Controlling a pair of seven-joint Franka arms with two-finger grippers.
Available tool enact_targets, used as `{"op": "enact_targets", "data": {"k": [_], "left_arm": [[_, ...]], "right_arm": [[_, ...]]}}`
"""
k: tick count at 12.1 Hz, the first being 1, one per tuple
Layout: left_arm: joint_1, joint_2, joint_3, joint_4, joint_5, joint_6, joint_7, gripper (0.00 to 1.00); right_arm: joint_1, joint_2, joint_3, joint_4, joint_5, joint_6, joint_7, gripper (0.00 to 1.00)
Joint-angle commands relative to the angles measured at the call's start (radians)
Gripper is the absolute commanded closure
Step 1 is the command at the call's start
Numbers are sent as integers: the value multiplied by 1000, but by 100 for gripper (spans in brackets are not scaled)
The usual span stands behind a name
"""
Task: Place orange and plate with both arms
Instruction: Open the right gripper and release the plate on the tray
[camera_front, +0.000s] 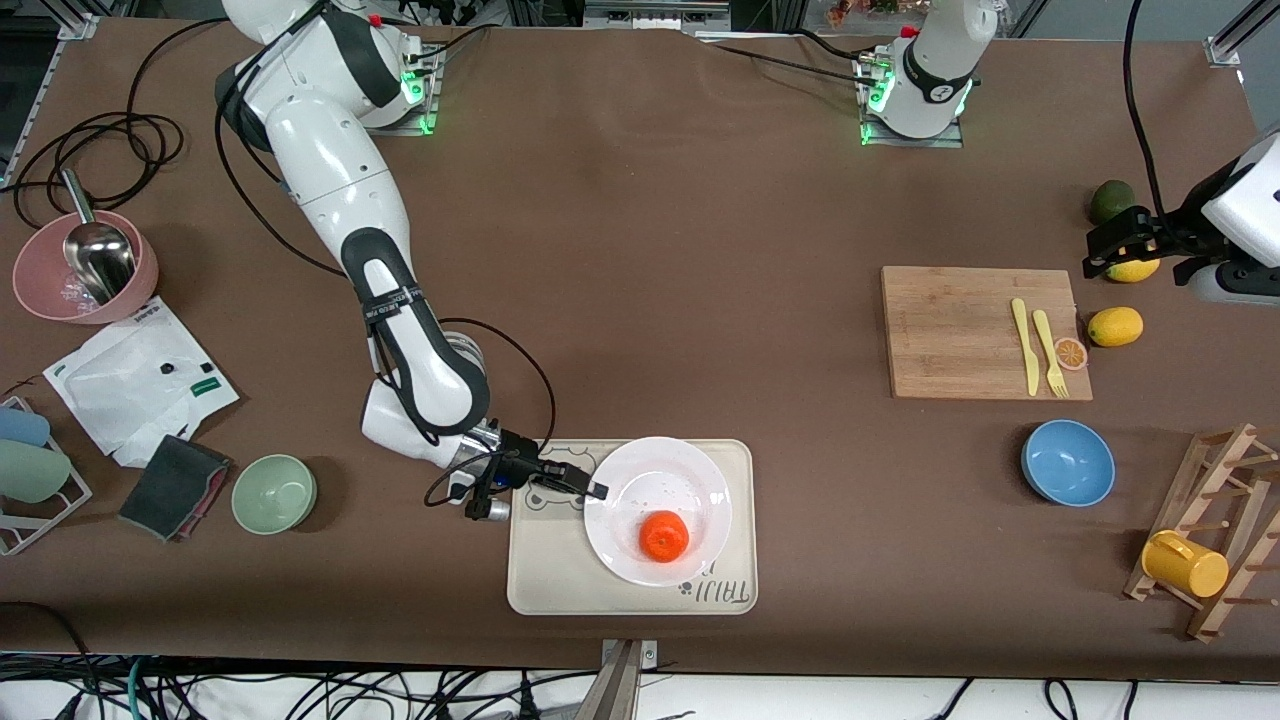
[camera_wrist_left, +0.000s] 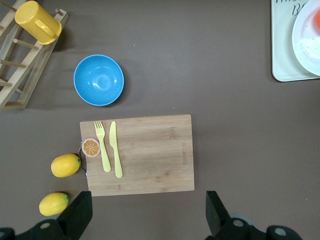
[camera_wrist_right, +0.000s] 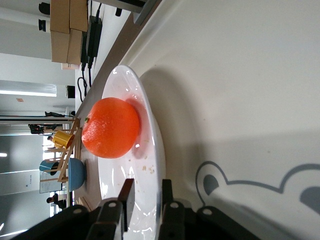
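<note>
We see the white plate (camera_front: 658, 510) resting on the cream bear-printed tray (camera_front: 540, 575), which lies near the table edge closest to the front camera, and the orange (camera_front: 663, 535) sits in the plate's well, a little toward the camera side of its middle. The right gripper (camera_front: 588, 487) is low at the plate's rim on the side toward the right arm's end of the table; in the right wrist view its two fingers (camera_wrist_right: 126, 198) straddle the thin rim (camera_wrist_right: 155, 150) — one above it, one below — with a slight gap on either side, so the hold looks slackened rather than clamped tight, though we cannot say for sure whether the pads touch the rim at all. The orange (camera_wrist_right: 110, 127) shows whole and glossy just past those fingers. The left gripper (camera_front: 1125, 243) waits in the air near a lemon (camera_front: 1134, 268) and a dark green avocado (camera_front: 1111, 201) at the left arm's end of the table, its fingers (camera_wrist_left: 77, 215) spread wide and holding nothing. Below it in the left wrist view lie a bamboo cutting board (camera_wrist_left: 150, 155) with a yellow fork (camera_wrist_left: 103, 146), a yellow knife (camera_wrist_left: 115, 149) and a small orange-slice disc (camera_wrist_left: 91, 147) — with a blue bowl (camera_wrist_left: 99, 80) nearby.
</note>
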Motion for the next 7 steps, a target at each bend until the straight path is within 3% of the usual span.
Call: {"op": "enact_targets", "data": {"k": [1,4,7], "left_arm": [[2,4,-5,23,12,-25,12,0],[2,4,-5,23,12,-25,12,0],[2,4,-5,23,12,-25,12,0]], "right_arm": [[-2,10,5,31,-72,6,29,39],[-17,-56,5,-36,-172,6,34,31],[-20,-160,6,-125,-354,11,64,29]]}}
